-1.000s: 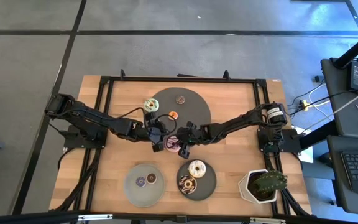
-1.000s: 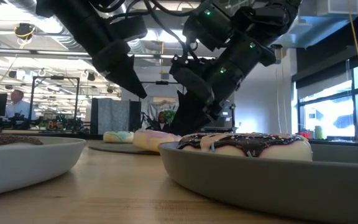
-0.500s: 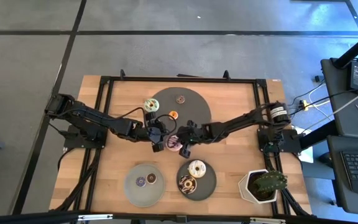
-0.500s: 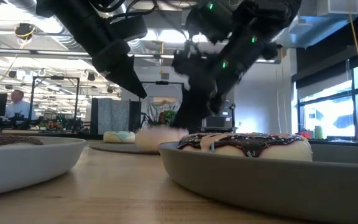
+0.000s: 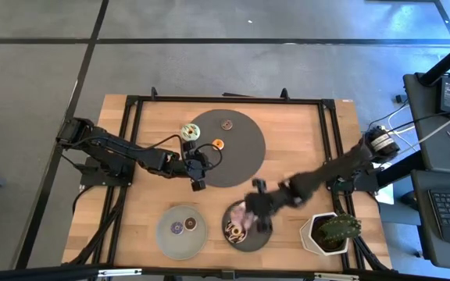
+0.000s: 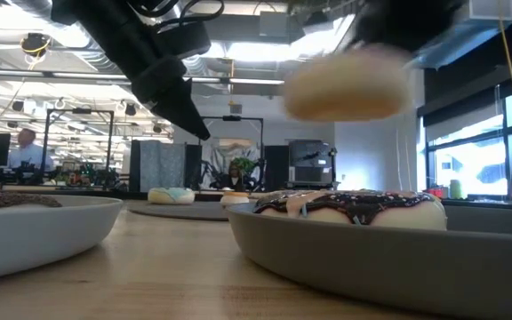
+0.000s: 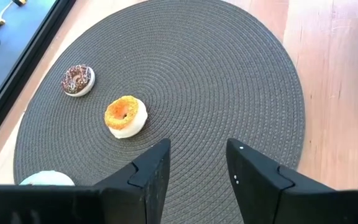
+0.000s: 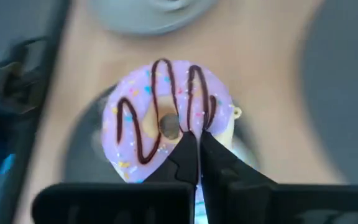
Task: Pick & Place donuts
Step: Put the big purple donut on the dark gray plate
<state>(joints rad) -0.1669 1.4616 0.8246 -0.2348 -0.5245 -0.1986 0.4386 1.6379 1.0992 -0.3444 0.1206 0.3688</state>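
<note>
The right end effector (image 8: 193, 152) is clamped on a pink donut (image 8: 166, 115) above the dark plate (image 5: 262, 232). The left end effector (image 7: 196, 165) is held apart over the woven mat (image 7: 216, 74).

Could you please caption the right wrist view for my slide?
Right gripper carrying a pink donut with chocolate drizzle above a dark plate.

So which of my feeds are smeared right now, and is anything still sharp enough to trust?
High view: the right gripper and its arm are motion-smeared over the dark plate. Low view: the pink donut is a soft blur up high, while the chocolate donut is crisp. Right wrist view: background streaked, donut fairly clear. Left wrist view: sharp; the left gripper, the mat and the orange donut read cleanly.
</note>
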